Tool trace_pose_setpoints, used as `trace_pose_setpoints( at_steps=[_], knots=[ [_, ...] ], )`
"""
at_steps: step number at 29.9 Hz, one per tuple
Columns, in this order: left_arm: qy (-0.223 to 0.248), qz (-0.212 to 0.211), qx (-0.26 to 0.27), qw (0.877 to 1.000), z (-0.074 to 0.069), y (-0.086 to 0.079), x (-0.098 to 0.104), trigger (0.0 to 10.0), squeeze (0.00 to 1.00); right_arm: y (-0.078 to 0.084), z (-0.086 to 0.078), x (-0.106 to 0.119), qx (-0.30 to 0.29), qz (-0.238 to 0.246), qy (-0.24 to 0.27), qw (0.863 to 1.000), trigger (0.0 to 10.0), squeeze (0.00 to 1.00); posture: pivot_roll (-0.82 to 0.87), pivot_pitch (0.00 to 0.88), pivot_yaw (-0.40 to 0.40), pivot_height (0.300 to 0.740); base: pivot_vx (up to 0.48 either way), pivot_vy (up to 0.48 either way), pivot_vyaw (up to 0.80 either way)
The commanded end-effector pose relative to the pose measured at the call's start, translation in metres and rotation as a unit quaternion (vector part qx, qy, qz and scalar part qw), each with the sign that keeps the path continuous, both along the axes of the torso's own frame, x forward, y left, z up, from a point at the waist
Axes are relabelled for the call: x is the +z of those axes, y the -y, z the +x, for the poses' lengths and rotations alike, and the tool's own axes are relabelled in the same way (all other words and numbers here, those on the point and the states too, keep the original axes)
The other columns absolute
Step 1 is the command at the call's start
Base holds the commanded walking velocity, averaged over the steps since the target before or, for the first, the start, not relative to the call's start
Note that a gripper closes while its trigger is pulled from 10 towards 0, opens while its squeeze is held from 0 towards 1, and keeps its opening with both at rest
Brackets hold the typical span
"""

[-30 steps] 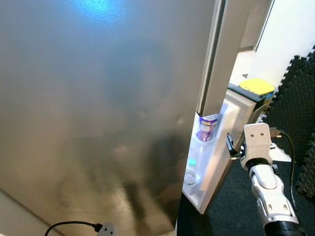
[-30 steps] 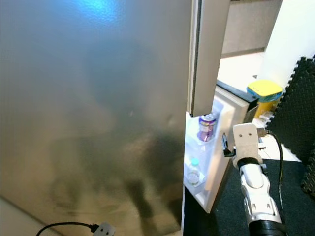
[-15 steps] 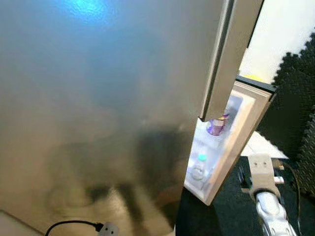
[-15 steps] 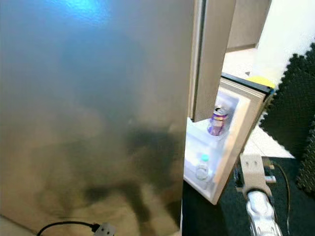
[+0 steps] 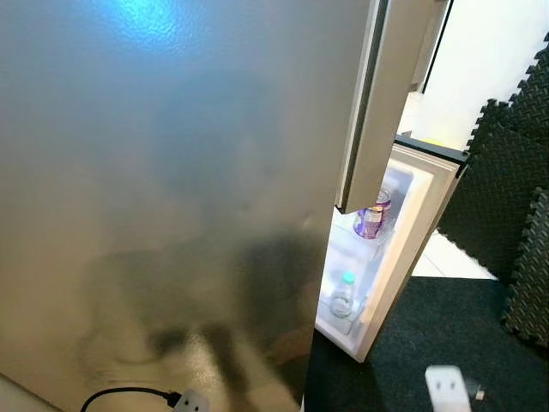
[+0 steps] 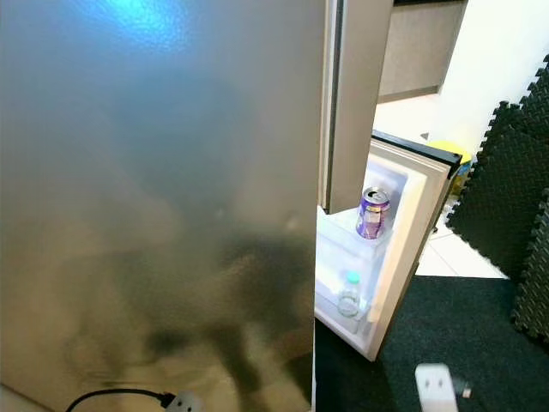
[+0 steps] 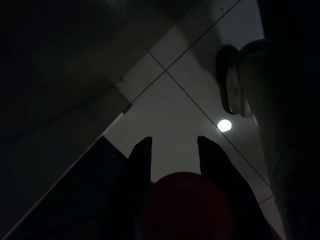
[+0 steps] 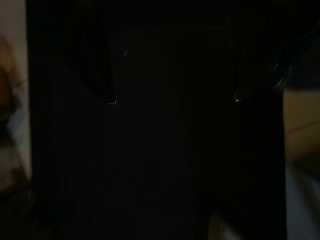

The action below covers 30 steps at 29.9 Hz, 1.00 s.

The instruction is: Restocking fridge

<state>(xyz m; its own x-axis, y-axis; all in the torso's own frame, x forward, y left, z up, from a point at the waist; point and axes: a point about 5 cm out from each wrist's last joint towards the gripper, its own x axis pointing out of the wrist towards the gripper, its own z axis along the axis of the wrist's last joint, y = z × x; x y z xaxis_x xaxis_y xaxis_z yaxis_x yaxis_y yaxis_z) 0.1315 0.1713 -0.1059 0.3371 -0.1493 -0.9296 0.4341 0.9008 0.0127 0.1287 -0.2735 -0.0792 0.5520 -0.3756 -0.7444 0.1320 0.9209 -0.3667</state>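
**Fridge door ajar, both arms low**

Landmark: big stainless fridge door [image 5: 171, 189], takes up most of the head views. Blue light glare near its top, dark blurry reflection low on it.

Right of it, a smaller lower door [image 6: 403, 249] stands open, white inner side facing the steel door. Its upper door shelf [image 6: 347, 232] carries a purple can [image 6: 372, 213], upright, at the edge of the steel door. Shelf below that holds a clear water bottle [image 6: 348, 294] with a pale green cap, upright.

Further right of the fridge door: black foam mats [image 5: 506, 197] standing against a white wall, black floor mat [image 5: 429, 335] below the open door, pale tile between them. Yellow object [image 6: 459, 156] just behind the open door's top edge, too hidden to identify.

In front of the fridge door, at the bottom of the frame: left arm's white wrist block with its black cable.

Right arm: white wrist block [image 6: 436, 384] at the bottom of the frame, over the floor mat, apart from the open door. Right wrist view near black; right gripper [image 8: 172, 100] shows two faint tips spread wide, nothing visible between them.

Left gripper [image 7: 174, 150]: jaws slightly apart, holding a red round object, over pale floor tile.
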Motion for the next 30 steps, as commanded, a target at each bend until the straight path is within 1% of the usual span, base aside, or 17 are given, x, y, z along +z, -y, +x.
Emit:
trace_pose_setpoints(
  at_steps=[1, 2, 4, 8, 10, 13, 16, 20, 27, 30],
  knots=[
    [-0.005, 0.006, -0.011, 1.000, -0.002, -0.001, -0.001, 10.0, 0.00, -0.006, -0.008, -0.006, 0.010, 0.012, -0.021, 1.000, 10.0, 0.00, -0.05, 0.000, 0.043, 0.740, 0.000, 0.000, 0.00],
    [-0.003, 0.011, -0.012, 1.000, -0.001, -0.003, 0.000, 10.0, 0.00, -0.012, -0.019, -0.012, 0.014, 0.026, -0.045, 0.999, 10.0, 0.00, -0.04, 0.000, 0.043, 0.740, 0.000, 0.000, 0.00],
    [-0.003, 0.015, -0.014, 1.000, -0.001, -0.004, 0.000, 10.0, 0.00, -0.017, -0.025, -0.016, 0.019, 0.034, -0.061, 0.997, 10.0, 0.00, -0.04, 0.000, 0.042, 0.740, 0.000, 0.000, 0.00],
    [-0.008, 0.016, -0.013, 1.000, -0.002, -0.006, 0.000, 10.0, 0.00, -0.022, -0.028, -0.019, 0.032, 0.040, -0.075, 0.996, 10.0, 0.00, -0.04, 0.000, 0.043, 0.740, 0.000, 0.000, 0.00],
    [-0.010, 0.016, -0.012, 1.000, -0.004, -0.007, -0.001, 10.0, 0.00, -0.024, -0.027, -0.020, 0.042, 0.041, -0.080, 0.995, 10.0, 0.00, -0.04, 0.000, 0.043, 0.740, 0.000, 0.000, 0.00],
    [-0.015, 0.015, -0.012, 1.000, -0.006, -0.007, -0.001, 10.0, 0.00, -0.026, -0.025, -0.020, 0.053, 0.043, -0.083, 0.994, 10.0, 0.00, -0.03, 0.000, 0.040, 0.740, 0.000, -0.390, 0.00],
    [-0.019, 0.015, -0.009, 1.000, -0.008, -0.006, -0.002, 10.0, 0.00, -0.029, -0.016, -0.019, 0.065, 0.045, -0.079, 0.994, 10.0, 0.00, -0.03, 0.000, 0.035, 0.740, 0.000, -0.472, 0.00],
    [-0.017, 0.013, -0.004, 1.000, -0.007, -0.005, -0.002, 10.0, 0.00, -0.029, -0.008, -0.016, 0.085, 0.039, -0.075, 0.993, 10.0, 0.00, -0.03, 0.000, 0.027, 0.740, 0.000, -0.472, 0.00],
    [-0.017, 0.010, -0.005, 1.000, -0.006, -0.004, -0.002, 10.0, 0.00, -0.031, -0.004, -0.016, 0.116, 0.033, -0.079, 0.990, 10.0, 0.00, -0.03, 0.000, 0.024, 0.740, 0.000, -0.472, 0.00],
    [-0.018, 0.011, -0.007, 1.000, -0.006, -0.003, -0.002, 10.0, 0.00, -0.031, -0.004, -0.016, 0.119, 0.035, -0.081, 0.989, 10.0, 0.00, -0.04, 0.000, 0.025, 0.740, 0.000, -0.472, 0.00]
  ],
)
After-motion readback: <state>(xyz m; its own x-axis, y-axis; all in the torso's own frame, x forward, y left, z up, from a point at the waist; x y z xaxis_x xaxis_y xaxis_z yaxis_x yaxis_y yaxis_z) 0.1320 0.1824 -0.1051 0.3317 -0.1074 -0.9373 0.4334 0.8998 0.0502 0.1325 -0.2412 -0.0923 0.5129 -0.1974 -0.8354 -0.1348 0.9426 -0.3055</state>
